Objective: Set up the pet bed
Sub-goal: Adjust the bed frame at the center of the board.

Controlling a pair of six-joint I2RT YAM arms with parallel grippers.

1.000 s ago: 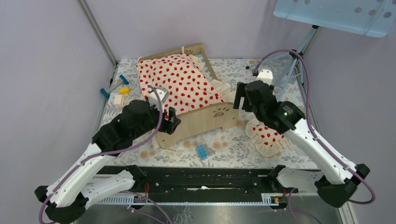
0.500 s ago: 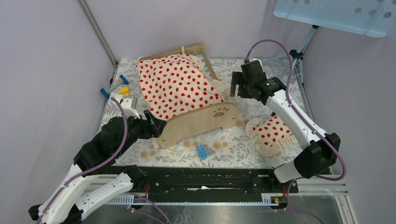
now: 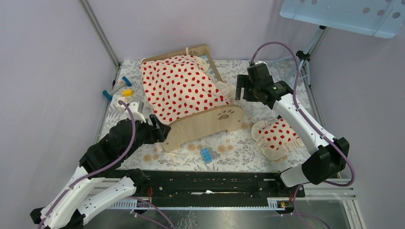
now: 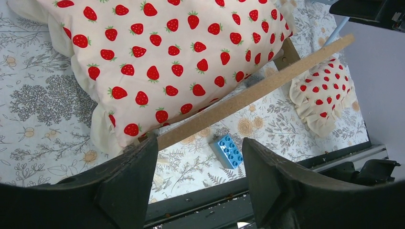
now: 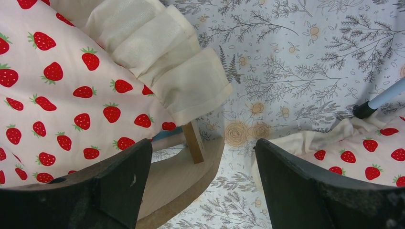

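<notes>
Filling the pet bed (image 3: 205, 125) is a strawberry blanket (image 3: 181, 88).

Pale natural-wood pet bed (image 3: 205, 125), cream blanket (image 3: 181, 88) printed with red, green-topped strawberries, pillow (image 3: 276, 136) in the same strawberry print, 1 bright blue brick (image 3: 206, 155), 1 yellow brick (image 3: 127, 92), white table cover (image 3: 239, 149) with grey leaf sprigs and tan roses

Plain pale lilac walls (image 3: 47, 71) enclose a white table cloth printed with grey flowers (image 3: 234, 150). A slim metal post (image 3: 100, 32) rises at its far-left corner; a light-blue perforated panel (image 3: 344, 16) overhangs its far-right corner.
</notes>
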